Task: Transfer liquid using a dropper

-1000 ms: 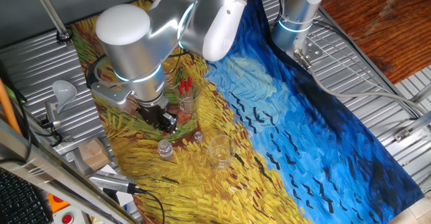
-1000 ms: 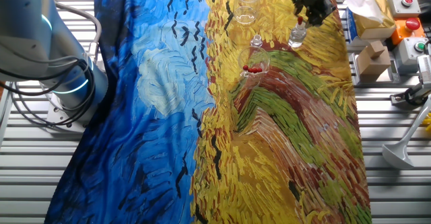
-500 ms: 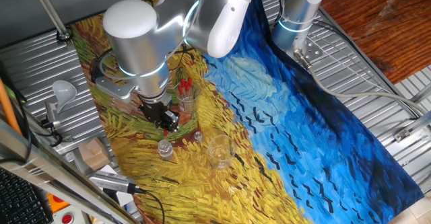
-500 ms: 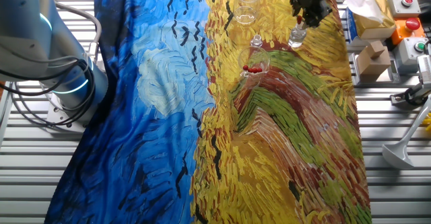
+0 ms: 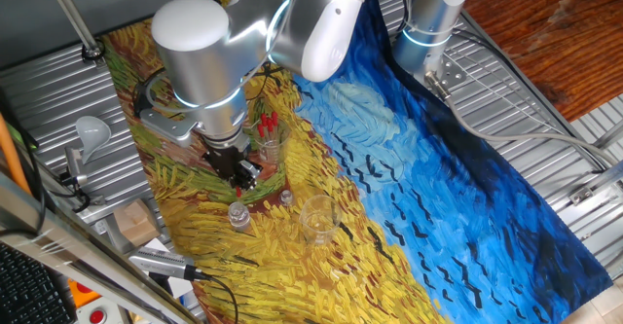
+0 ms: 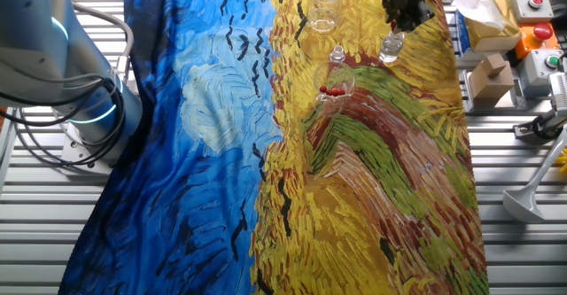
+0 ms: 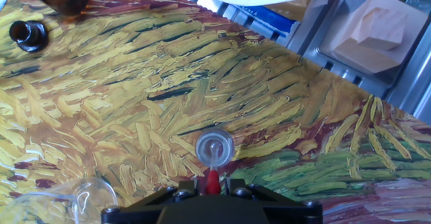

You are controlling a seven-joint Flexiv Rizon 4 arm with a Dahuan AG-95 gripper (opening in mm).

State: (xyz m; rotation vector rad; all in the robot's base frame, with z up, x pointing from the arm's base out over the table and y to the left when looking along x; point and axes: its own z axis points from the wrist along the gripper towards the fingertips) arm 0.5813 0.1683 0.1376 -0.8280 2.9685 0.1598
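At the left of one fixed view we see the black two-finger gripper (image 5: 240,174) under the silver arm, pressed together on a thin clear dropper with a small red bulb (image 5: 238,192) — it hangs over a small clear glass vial (image 5: 238,216). Right of it stands a clear glass cup (image 5: 269,141) holding more red-bulbed droppers, then a clear glass beaker (image 5: 317,218). In the hand view, bottom centre, the dropper (image 7: 213,179) points into the vial's mouth (image 7: 215,146).
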